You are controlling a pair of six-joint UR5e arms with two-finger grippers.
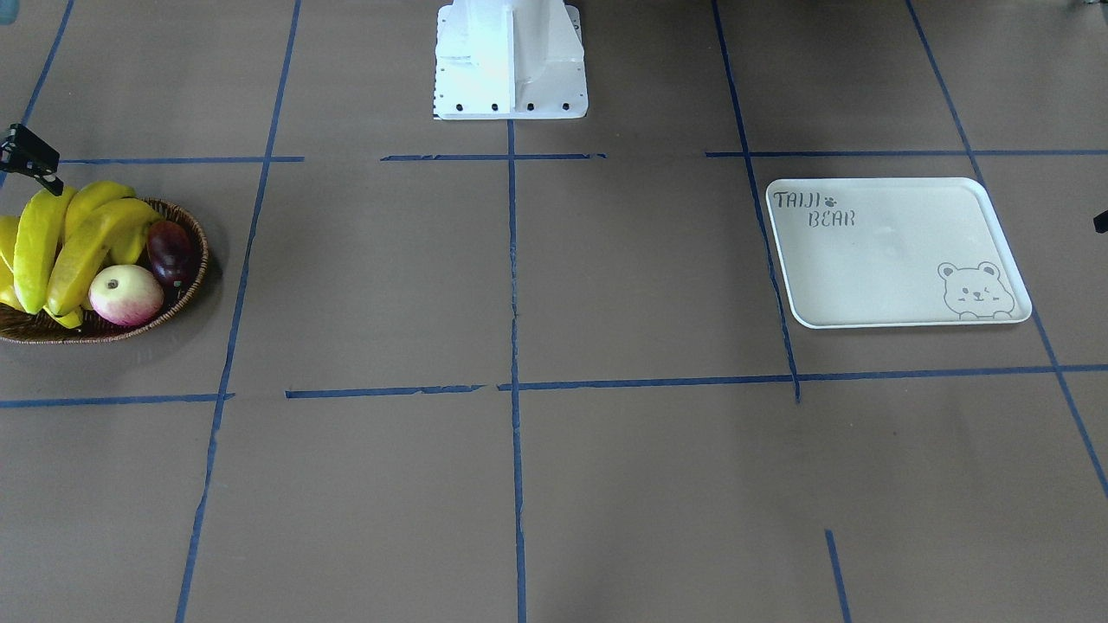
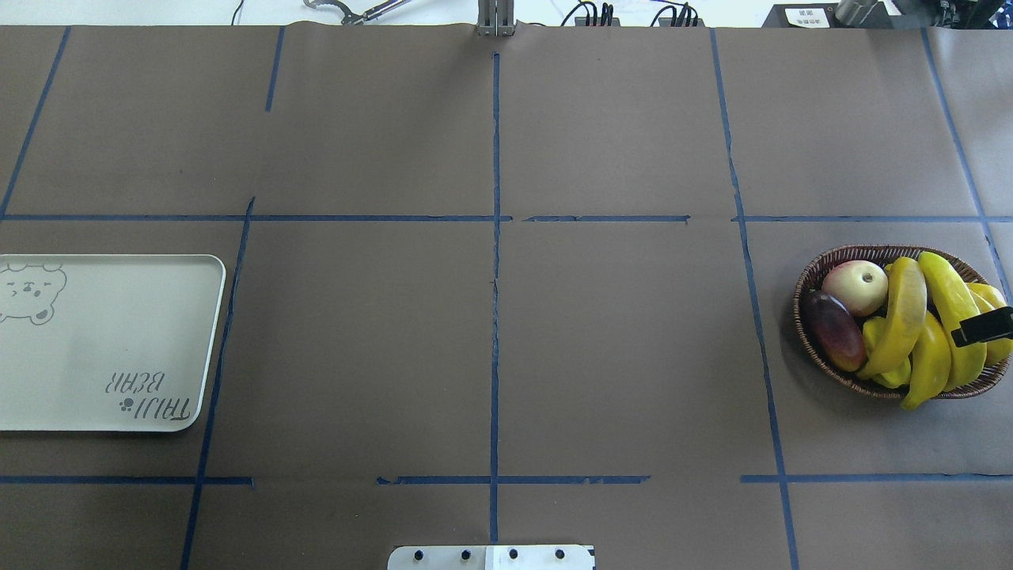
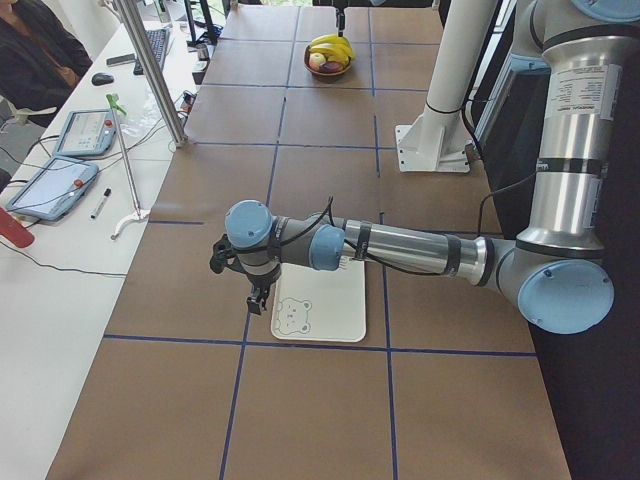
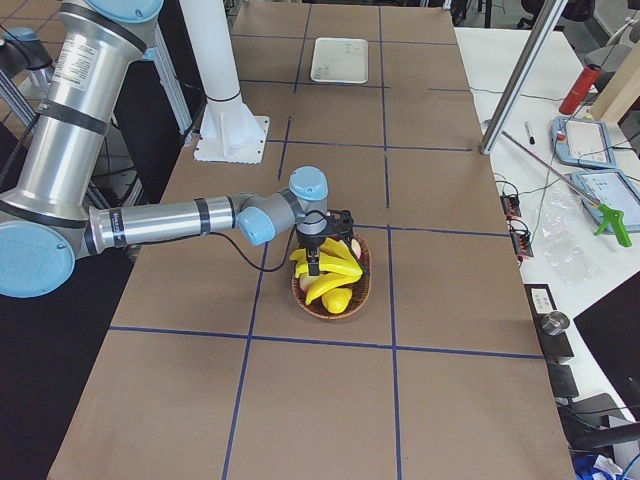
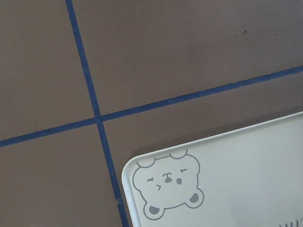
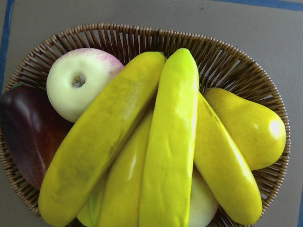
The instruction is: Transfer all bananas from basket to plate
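Observation:
Long yellow bananas [image 1: 52, 251] [image 2: 910, 317] [image 6: 170, 142] lie piled in the brown wicker basket [image 1: 201, 260] [image 2: 801, 309] [image 6: 142, 33] at the table's end on my right side. My right gripper [image 1: 35, 164] [image 2: 981, 326] [image 4: 322, 250] hangs just above them. It is open. The white plate [image 1: 892, 251] [image 2: 119, 332] [image 5: 236, 179] with the bear drawing lies bare at the other end. My left gripper [image 3: 250, 290] hovers over its bear corner, and it is open.
In the basket with the bananas lie a pink-white apple [image 1: 125, 294] [image 6: 80, 85], a dark purple fruit [image 1: 169, 251] [image 2: 835, 331] and a yellow pear-shaped fruit [image 6: 251, 127]. The white robot base [image 1: 511, 61] stands mid-table. A person and tablets are on a side desk [image 3: 70, 160].

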